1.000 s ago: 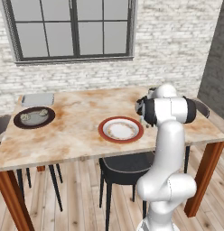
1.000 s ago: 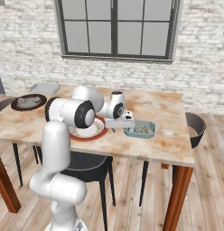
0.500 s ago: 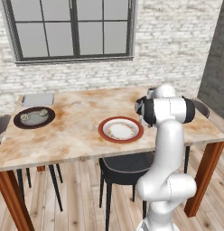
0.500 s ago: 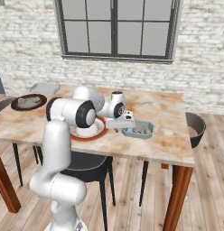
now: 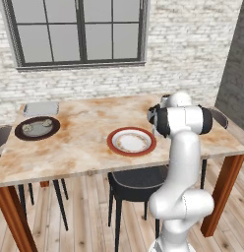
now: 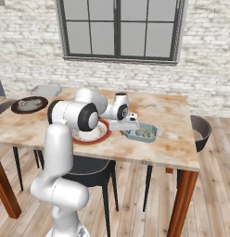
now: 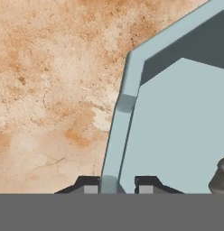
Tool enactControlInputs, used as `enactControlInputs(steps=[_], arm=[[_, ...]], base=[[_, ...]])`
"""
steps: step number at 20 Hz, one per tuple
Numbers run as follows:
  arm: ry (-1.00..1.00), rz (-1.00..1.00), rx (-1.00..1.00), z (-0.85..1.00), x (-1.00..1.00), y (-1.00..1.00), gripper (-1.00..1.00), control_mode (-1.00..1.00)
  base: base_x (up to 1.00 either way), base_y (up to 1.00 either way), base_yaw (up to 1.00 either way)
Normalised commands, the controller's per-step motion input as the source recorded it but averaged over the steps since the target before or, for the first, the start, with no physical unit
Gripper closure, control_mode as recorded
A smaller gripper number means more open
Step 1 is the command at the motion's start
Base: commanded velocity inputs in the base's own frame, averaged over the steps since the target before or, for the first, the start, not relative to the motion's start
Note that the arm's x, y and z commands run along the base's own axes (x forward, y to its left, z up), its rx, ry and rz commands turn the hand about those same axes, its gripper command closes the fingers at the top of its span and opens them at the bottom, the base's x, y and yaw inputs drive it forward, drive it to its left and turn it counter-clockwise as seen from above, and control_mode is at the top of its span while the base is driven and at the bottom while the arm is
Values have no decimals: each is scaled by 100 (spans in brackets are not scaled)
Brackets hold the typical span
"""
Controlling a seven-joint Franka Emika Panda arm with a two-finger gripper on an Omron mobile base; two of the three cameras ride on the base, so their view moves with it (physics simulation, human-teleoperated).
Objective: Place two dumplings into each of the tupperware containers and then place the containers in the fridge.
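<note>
A pale blue-green tupperware container (image 6: 149,135) sits on the table's right part with dumplings (image 6: 143,132) inside. My gripper (image 6: 125,133) is low at its left end, shut on the container's rim (image 7: 125,103). One fingertip (image 7: 90,186) is outside the wall and the other (image 7: 147,186) is inside. A dumpling (image 7: 220,177) lies on the container floor nearby. A second tupperware container (image 5: 41,108) rests at the far left corner. More dumplings (image 5: 29,127) lie on the dark brown plate (image 5: 21,133). The fridge is out of view.
A red-rimmed white plate (image 5: 114,145) lies mid-table beside the arm. Dark chairs stand under the front edge (image 5: 136,179) and at the right end (image 6: 201,132). A brick wall with a window runs behind the table.
The fingers have closed from wide open onto the container's rim. The arm and the container have barely moved.
</note>
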Motion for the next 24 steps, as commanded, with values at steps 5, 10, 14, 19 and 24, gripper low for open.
enactControlInputs(steps=[5, 10, 14, 19, 24], arm=[[-2, 7, -5, 16, -1, 0, 100, -100], [0, 11, -7, 43, -4, 0, 100, -100], [0, 20, -9, 44, -8, 0, 100, -100], [0, 42, -1, 40, -30, 2, 100, -100], [0, 49, 0, 42, -59, 28, 100, -100]], base=[[0, 0, 0], [0, 0, 0], [0, 0, 0], [0, 0, 0], [0, 0, 0]])
